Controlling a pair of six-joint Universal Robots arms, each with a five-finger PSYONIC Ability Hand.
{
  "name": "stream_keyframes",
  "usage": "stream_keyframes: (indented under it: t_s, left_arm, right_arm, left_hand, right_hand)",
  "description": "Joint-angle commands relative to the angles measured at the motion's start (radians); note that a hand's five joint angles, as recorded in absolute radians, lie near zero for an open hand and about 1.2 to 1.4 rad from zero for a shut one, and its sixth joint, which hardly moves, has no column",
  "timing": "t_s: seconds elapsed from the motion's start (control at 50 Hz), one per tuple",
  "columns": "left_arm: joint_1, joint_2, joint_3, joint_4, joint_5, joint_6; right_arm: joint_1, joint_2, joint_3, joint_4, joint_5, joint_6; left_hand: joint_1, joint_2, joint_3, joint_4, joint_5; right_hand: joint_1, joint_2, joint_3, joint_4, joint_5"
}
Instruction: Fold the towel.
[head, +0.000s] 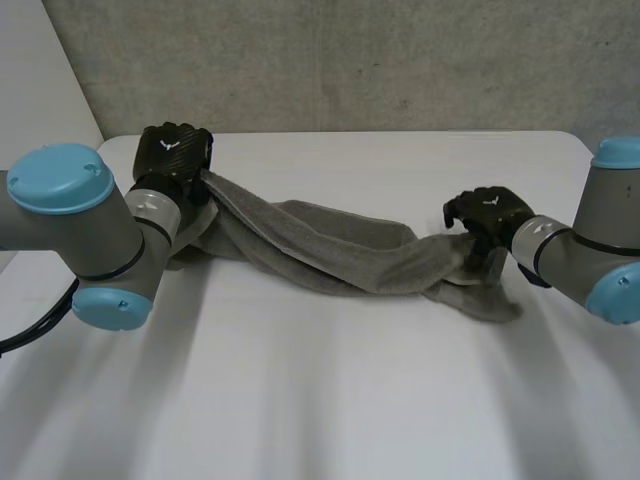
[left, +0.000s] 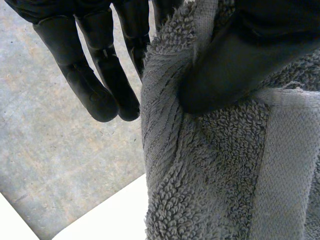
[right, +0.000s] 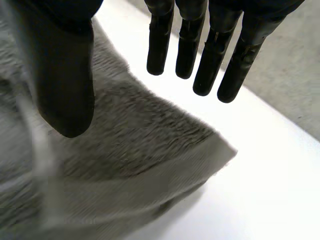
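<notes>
Stretching a grey towel (head: 340, 250) across the white desk (head: 320, 400), bunched into a thick rope, running from the upper left of the frame down to the centre right. Lifting one end off the desk with the left hand (head: 173, 152) at the upper left, just in front of the grey wall (head: 350, 60), and letting the cloth droop from there onto the desk. Pinching that end, as seen from the left wrist, between the thumb (left: 235, 60) pressing on the terry and the fingers passing behind it, beside the hemmed edge; holding the outer fingers (left: 95, 75) straight, side by side, clear of the cloth. Hovering the right hand (head: 490, 212) at the centre right, directly over the towel's other end, lying flat on the desk with a corner pointing toward the lower right. Spreading, as seen from the right wrist, straight fingers (right: 227, 65) apart from the thumb (right: 65, 75), gripping nothing, with the towel's corner resting on the desk beside the thumb. Leaving unclear any contact between that thumb and the cloth.
</notes>
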Motion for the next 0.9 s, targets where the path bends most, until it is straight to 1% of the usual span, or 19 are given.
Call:
stream_keyframes:
  t_s: [0.02,0.04,0.08,0.1,0.14,0.16,0.18,0.2,0.24,0.26,0.3,0.32,0.36,0.48,0.58,0.62,0.64,0.68,0.9]
  left_arm:
    - [0.006,-0.004,0.005,0.000,-0.004,0.000]
    - [0.006,-0.004,0.005,0.000,-0.004,0.000]
    - [0.010,-0.003,0.005,-0.002,-0.004,0.000]
    - [0.010,-0.003,0.005,-0.002,-0.004,0.000]
    - [0.012,0.000,0.004,-0.003,-0.004,0.000]
    - [0.012,0.000,0.004,-0.003,-0.004,0.000]
    - [0.012,0.002,0.001,-0.003,-0.004,-0.002]
    - [0.012,0.002,0.001,-0.003,-0.004,-0.002]
    - [0.012,0.002,-0.004,-0.003,-0.006,-0.002]
    - [0.012,0.002,-0.004,-0.003,-0.006,-0.002]
    - [0.012,0.000,-0.009,-0.003,-0.004,-0.002]
    - [0.012,0.000,-0.009,-0.003,-0.004,-0.002]
    - [0.012,-0.003,-0.009,-0.003,-0.004,-0.002]
    - [0.010,-0.004,-0.010,-0.003,-0.004,-0.002]
    - [0.010,-0.004,-0.012,-0.003,-0.004,-0.002]
    - [0.010,-0.004,-0.013,-0.003,-0.003,-0.003]
    - [0.010,-0.004,-0.013,-0.003,-0.003,-0.003]
    - [0.010,-0.004,-0.013,-0.003,-0.003,-0.005]
    - [0.012,-0.004,-0.016,-0.003,-0.003,-0.006]
  right_arm:
    - [-0.003,-0.053,0.028,-0.078,0.056,0.069]
    - [-0.003,-0.053,0.028,-0.078,0.056,0.069]
    - [-0.003,-0.114,0.075,-0.075,0.055,0.065]
    - [-0.003,-0.114,0.076,-0.075,0.055,0.065]
    - [-0.003,-0.189,0.146,-0.071,0.056,0.062]
    - [-0.003,-0.189,0.146,-0.071,0.056,0.061]
    - [-0.002,-0.233,0.181,-0.059,0.056,0.055]
    - [-0.002,-0.234,0.181,-0.058,0.056,0.055]
    - [0.002,-0.304,0.255,-0.019,0.056,0.032]
    - [0.002,-0.305,0.255,-0.019,0.056,0.032]
    - [-0.011,-0.353,0.333,0.023,0.056,-0.001]
    - [-0.011,-0.354,0.333,0.023,0.056,-0.001]
    - [-0.012,-0.370,0.396,0.044,0.052,-0.044]
    - [-0.012,-0.375,0.458,0.049,0.047,-0.086]
    - [-0.012,-0.363,0.465,0.032,0.042,-0.087]
    - [-0.011,-0.328,0.448,0.002,0.044,-0.089]
    - [-0.011,-0.328,0.448,0.001,0.044,-0.089]
    - [-0.008,-0.265,0.410,-0.044,0.044,-0.089]
    - [0.002,-0.157,0.292,-0.126,0.045,-0.087]
  left_hand:
    - [-0.049,-0.116,-0.149,-0.128,-0.252]
    - [-0.049,-0.116,-0.149,-0.128,-0.252]
    - [-0.049,-0.116,-0.149,-0.128,-0.252]
    - [-0.049,-0.116,-0.149,-0.128,-0.252]
    - [-0.049,-0.116,-0.149,-0.128,-0.252]
    - [-0.049,-0.116,-0.149,-0.128,-0.252]
    - [-0.049,-0.116,-0.149,-0.128,-0.252]
    - [-0.049,-0.116,-0.149,-0.128,-0.252]
    - [-0.049,-0.116,-0.149,-0.128,-0.252]
    - [-0.049,-0.116,-0.149,-0.128,-0.252]
    - [-0.049,-0.116,-0.149,-0.128,-0.252]
    - [-0.049,-0.116,-0.149,-0.128,-0.252]
    - [-0.049,-0.116,-0.149,-0.128,-0.252]
    - [-0.049,-0.116,-0.149,-0.128,-0.252]
    - [-0.049,-0.116,-0.149,-0.128,-0.252]
    - [-0.049,-0.116,-0.149,-0.128,-0.252]
    - [-0.049,-0.116,-0.149,-0.128,-0.252]
    - [-0.049,-0.116,-0.149,-0.128,-0.252]
    - [-0.049,-0.116,-0.149,-0.128,-0.252]
  right_hand:
    - [-0.097,-0.122,-0.102,-0.107,-0.075]
    - [-0.097,-0.123,-0.102,-0.107,-0.076]
    - [-0.065,-0.091,-0.070,-0.075,-0.044]
    - [-0.065,-0.090,-0.070,-0.075,-0.043]
    - [-0.015,-0.040,-0.020,-0.025,0.007]
    - [-0.015,-0.040,-0.020,-0.025,0.007]
    - [-0.015,-0.040,-0.020,-0.025,0.007]
    - [-0.015,-0.040,-0.020,-0.025,0.007]
    - [0.034,0.009,0.030,0.025,0.056]
    - [0.035,0.010,0.030,0.025,0.057]
    - [0.105,0.079,0.100,0.095,0.127]
    - [0.105,0.080,0.101,0.096,0.127]
    - [0.149,0.124,0.145,0.140,0.171]
    - [0.158,0.133,0.154,0.149,0.180]
    - [0.096,0.071,0.092,0.087,0.118]
    - [0.012,-0.014,0.007,0.002,0.034]
    - [0.011,-0.014,0.007,0.002,0.033]
    - [-0.050,-0.075,-0.055,-0.060,-0.028]
    - [-0.015,-0.040,-0.020,-0.025,0.007]
